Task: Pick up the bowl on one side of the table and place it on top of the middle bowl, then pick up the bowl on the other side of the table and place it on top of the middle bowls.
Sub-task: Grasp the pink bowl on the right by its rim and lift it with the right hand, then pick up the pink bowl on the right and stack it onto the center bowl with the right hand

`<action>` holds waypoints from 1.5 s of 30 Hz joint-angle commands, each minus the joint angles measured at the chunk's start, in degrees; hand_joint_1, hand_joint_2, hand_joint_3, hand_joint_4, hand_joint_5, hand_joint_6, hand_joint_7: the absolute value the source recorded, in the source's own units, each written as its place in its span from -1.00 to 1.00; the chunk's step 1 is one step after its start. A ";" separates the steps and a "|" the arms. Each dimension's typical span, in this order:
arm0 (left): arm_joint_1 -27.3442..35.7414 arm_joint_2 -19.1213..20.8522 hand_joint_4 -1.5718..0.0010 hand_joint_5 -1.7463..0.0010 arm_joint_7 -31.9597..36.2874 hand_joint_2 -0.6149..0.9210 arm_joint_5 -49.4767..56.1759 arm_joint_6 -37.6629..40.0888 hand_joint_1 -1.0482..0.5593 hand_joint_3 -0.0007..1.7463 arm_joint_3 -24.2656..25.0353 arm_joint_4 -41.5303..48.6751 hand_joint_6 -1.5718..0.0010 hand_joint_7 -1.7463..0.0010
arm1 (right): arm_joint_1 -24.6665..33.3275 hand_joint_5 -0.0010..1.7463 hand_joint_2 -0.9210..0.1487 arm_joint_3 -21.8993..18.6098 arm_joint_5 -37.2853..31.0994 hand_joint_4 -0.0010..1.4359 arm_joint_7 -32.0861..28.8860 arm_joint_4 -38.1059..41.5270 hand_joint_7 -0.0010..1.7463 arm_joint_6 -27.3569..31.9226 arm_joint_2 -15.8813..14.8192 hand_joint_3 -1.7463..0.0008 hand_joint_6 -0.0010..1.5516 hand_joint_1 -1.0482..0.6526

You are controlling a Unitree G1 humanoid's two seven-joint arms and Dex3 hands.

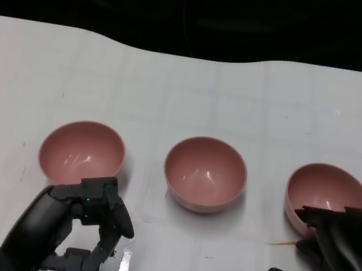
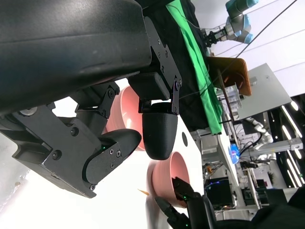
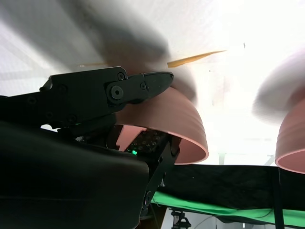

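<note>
We are looking down at a white counter (image 1: 195, 96) where three pink bowls are sitting in a row, well apart from one another. The left bowl (image 1: 82, 152) is resting upright near our left side, and our left hand (image 1: 98, 214) is hovering just in front of it, on the near side. Its fingers are curling down and close together, and they are gripping nothing. In the left wrist view that hand (image 2: 143, 129) is showing the same way, fingers nearly shut with only air between them.

The middle bowl (image 1: 204, 173) is sitting alone at the centre, with nothing stacked in it.

The right bowl (image 1: 329, 192) is lying at the right end, and our right hand (image 1: 339, 230) is taking hold of its near rim. In the right wrist view the hand (image 3: 138, 114) is pinching that bowl (image 3: 171, 119), one finger lying over the outer wall and another reaching inside. The bowl is looking tilted there, though we cannot tell whether it is touching the counter. A thin orange sliver (image 1: 282, 243) is lying just beside it.
</note>
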 commanded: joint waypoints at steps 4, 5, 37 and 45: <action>0.05 0.26 0.00 -0.90 0.29 0.38 0.12 0.05 0.13 0.41 0.32 0.06 -0.02 -0.49 | -2.17 0.91 -1.00 -0.89 3.45 0.13 -3.82 3.15 -0.86 -3.98 -2.06 0.87 0.67 0.04; 0.04 0.22 0.00 -0.90 0.24 0.38 0.00 0.24 0.12 0.41 0.31 0.01 -0.02 -0.49 | -2.44 0.96 -0.94 -0.88 3.59 0.15 -4.42 3.39 -0.49 -4.32 -2.23 0.75 0.55 0.05; -2.43 0.33 -0.05 -0.88 0.28 0.27 0.63 -3.09 0.05 0.49 0.72 5.95 -0.07 -0.50 | -6.21 1.00 0.30 -1.36 9.37 0.42 -21.20 -3.94 0.91 -22.44 1.46 -0.77 0.03 0.03; -2.51 0.25 -0.05 -0.88 0.16 0.25 0.56 -3.15 0.07 0.52 0.57 6.10 -0.07 -0.48 | -9.65 1.00 0.32 -0.45 12.79 0.40 -15.57 -1.87 0.91 -27.83 3.46 -0.71 0.03 0.09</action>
